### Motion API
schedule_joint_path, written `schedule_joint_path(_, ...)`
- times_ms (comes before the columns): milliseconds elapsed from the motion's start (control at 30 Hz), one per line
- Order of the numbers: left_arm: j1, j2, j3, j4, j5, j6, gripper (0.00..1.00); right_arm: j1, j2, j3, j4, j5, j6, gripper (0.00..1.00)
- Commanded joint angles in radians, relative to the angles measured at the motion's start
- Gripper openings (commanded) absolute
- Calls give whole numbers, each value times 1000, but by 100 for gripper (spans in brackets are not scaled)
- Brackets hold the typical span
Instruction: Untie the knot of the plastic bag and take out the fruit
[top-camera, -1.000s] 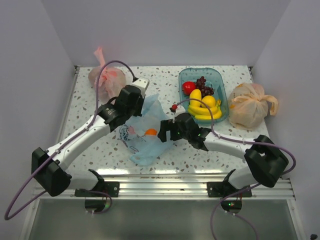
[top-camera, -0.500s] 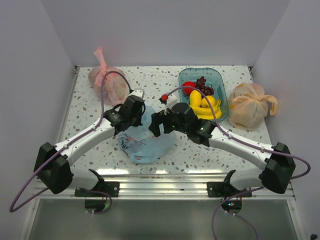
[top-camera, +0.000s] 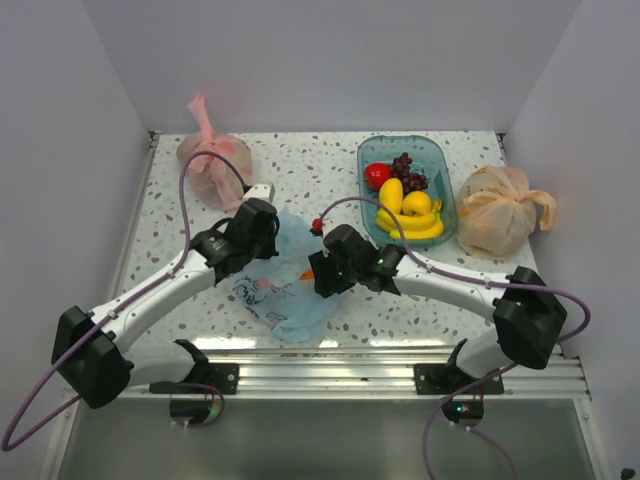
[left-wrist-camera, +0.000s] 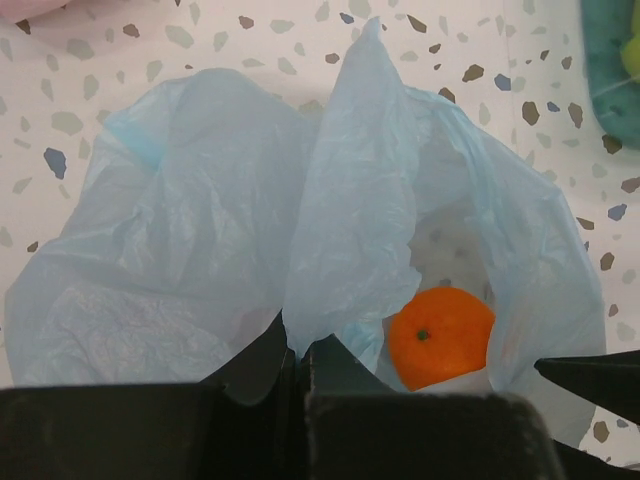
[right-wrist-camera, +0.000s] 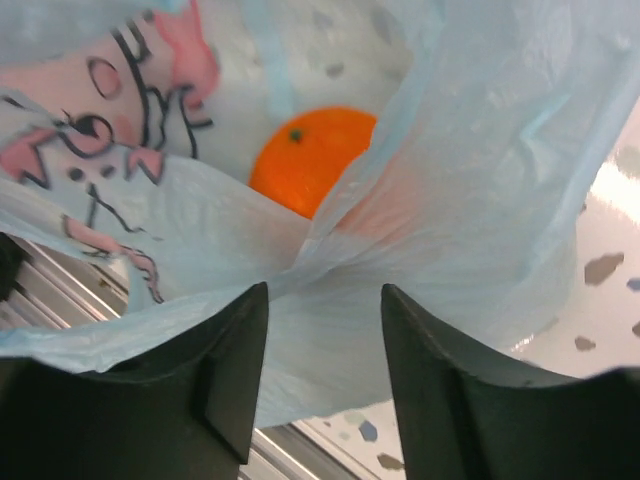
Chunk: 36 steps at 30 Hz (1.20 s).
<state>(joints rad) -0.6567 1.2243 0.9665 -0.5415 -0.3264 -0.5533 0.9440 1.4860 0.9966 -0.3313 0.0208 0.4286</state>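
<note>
The light blue plastic bag (top-camera: 283, 300) lies open between the two arms, its printed side facing the near edge. My left gripper (left-wrist-camera: 297, 345) is shut on a fold of the bag's rim (left-wrist-camera: 340, 220) and holds it up. An orange (left-wrist-camera: 440, 335) sits inside the bag's mouth and also shows in the right wrist view as the orange (right-wrist-camera: 310, 155). My right gripper (right-wrist-camera: 325, 300) stands at the bag's near right rim (right-wrist-camera: 480, 150), jaws apart with blue film lying in the gap. In the top view the right gripper (top-camera: 318, 275) hides most of the orange (top-camera: 307, 274).
A teal tray (top-camera: 440, 165) at the back right holds a banana bunch (top-camera: 410, 225), a red apple (top-camera: 377, 175), grapes (top-camera: 408, 172) and a yellow fruit (top-camera: 417, 203). A tied pink bag (top-camera: 212, 160) sits back left, a tied orange bag (top-camera: 498, 212) far right.
My right gripper swung over to the bag's right rim, and its jaws narrowed. The left arm drew slightly toward the near left, still pinching the bag.
</note>
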Motion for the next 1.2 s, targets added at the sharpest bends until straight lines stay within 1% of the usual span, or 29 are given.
schedule_joint_path(0,2,-23,-29,23,4,-28,0,-16,13,-21,-52,-16,59,49)
schedule_joint_path(100,3,-39,-46,28,-3,-27,1,-46,65,-15,-52,-71,67,39)
schedule_joint_path(167,6,-42,-55,29,-3,-26,1,-62,106,-7,-31,-94,67,37)
schedule_joint_path(233,6,-49,-72,37,4,-28,1,-77,137,-6,26,-142,76,33)
schedule_joint_path(367,6,-49,-91,51,18,-36,1,-82,190,-9,149,-165,76,30)
schedule_joint_path(467,9,-54,-107,63,23,-37,1,-83,207,-7,219,-154,61,31)
schedule_joint_path(567,19,-55,-123,80,32,-40,1,-83,221,8,210,-105,52,34)
schedule_joint_path(633,32,-54,-143,90,44,-42,1,-83,198,10,210,-82,38,36)
schedule_joint_path(700,43,-48,-161,107,50,-45,2,-77,145,4,204,-59,22,45)
schedule_joint_path(733,46,-46,-166,109,52,-45,2,-76,125,14,172,-47,13,48)
schedule_joint_path(767,48,-42,-173,115,52,-45,1,-73,108,23,152,-29,-11,56)
schedule_joint_path(867,51,-31,-181,124,61,-48,1,-60,45,62,101,-22,-43,63)
schedule_joint_path(900,54,-26,-186,127,66,-50,1,-56,30,71,97,-22,-62,67)
schedule_joint_path(1000,54,-25,-186,132,79,-51,1,-44,8,120,89,-45,-93,69)
schedule_joint_path(1100,54,-26,-178,127,79,-50,1,-28,26,169,104,-116,-129,69)
schedule_joint_path(1167,54,-29,-173,123,78,-50,1,-24,69,210,106,-133,-158,69)
